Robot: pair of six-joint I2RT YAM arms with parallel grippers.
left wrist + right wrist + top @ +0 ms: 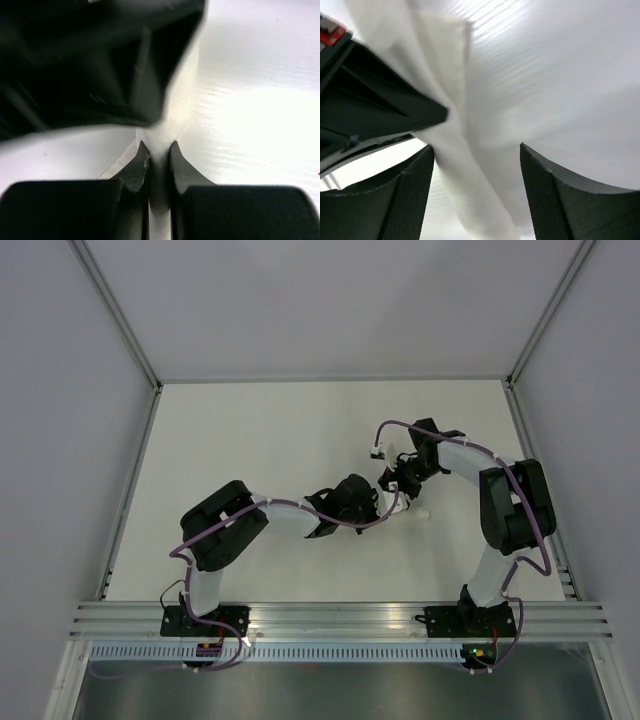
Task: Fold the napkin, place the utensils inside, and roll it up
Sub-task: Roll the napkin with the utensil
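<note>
**A:** Where's the napkin [455, 165]?

**B:** Out on the counter [250, 440], a little right of the middle, where the left arm [285, 515] and the right arm [505, 505] meet. From above it is white on white, so I can't trace its outline there. The wrist views show it better: it is gathered into a narrow, soft band, not lying flat.

**A:** Does the left gripper [159, 150] have it?

**B:** Yes. Its two fingers are pressed nearly together with a thin strip of cloth pinched between the tips. Beyond the tips the cloth runs away as a raised, folded ridge. It then passes beneath a blurred dark body that fills the upper left of that view.

**A:** And the right gripper [476, 150]?

**B:** Its jaws stand wide apart. The band of cloth runs down through the gap between them, nearer the finger on the left of that view. I can't tell whether the cloth touches that finger. Further up, the cloth widens into a flatter fold with a straight edge, and a dark angular part with a red tag sits against its left side.

**A:** How close are the two grippers?

**B:** Very close, both on the same stretch of cloth.
</note>
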